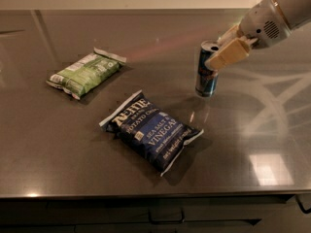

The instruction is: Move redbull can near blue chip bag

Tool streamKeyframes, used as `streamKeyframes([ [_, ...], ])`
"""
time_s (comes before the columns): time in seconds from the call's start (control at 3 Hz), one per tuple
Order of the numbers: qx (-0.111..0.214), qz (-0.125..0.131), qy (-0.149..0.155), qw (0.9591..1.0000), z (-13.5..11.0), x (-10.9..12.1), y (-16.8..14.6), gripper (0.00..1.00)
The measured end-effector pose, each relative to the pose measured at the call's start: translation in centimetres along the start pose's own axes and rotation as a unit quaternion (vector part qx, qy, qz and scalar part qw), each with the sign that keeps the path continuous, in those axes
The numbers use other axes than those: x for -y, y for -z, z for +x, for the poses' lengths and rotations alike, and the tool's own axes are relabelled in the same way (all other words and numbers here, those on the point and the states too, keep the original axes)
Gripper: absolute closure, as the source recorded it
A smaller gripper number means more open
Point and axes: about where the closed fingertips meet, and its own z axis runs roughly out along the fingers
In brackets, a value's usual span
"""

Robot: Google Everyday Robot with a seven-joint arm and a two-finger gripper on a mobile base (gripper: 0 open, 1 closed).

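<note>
The redbull can is held upright just above the dark counter, right of centre, blue and silver with a silver top. My gripper reaches in from the upper right and is shut on the can's upper part, with a tan finger across its front. The blue chip bag lies flat at the centre of the counter, down and left of the can, with a gap of bare counter between them.
A green chip bag lies at the left. The dark glossy counter has its front edge near the bottom of the view, with drawers below. The arm enters from the upper right corner.
</note>
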Motion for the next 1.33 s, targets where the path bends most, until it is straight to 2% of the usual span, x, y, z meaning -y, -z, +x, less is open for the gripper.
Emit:
streamKeyframes([
  [0.33, 0.000, -0.022, 0.029, 0.9993, 0.1, -2.0, -1.3, 1.00],
  [1.0, 0.011, -0.057, 0.080, 0.9951, -1.1, -4.3, -3.6, 1.00],
  [1.33, 0.010, -0.065, 0.097, 0.9931, -1.4, -5.1, -4.3, 0.84],
])
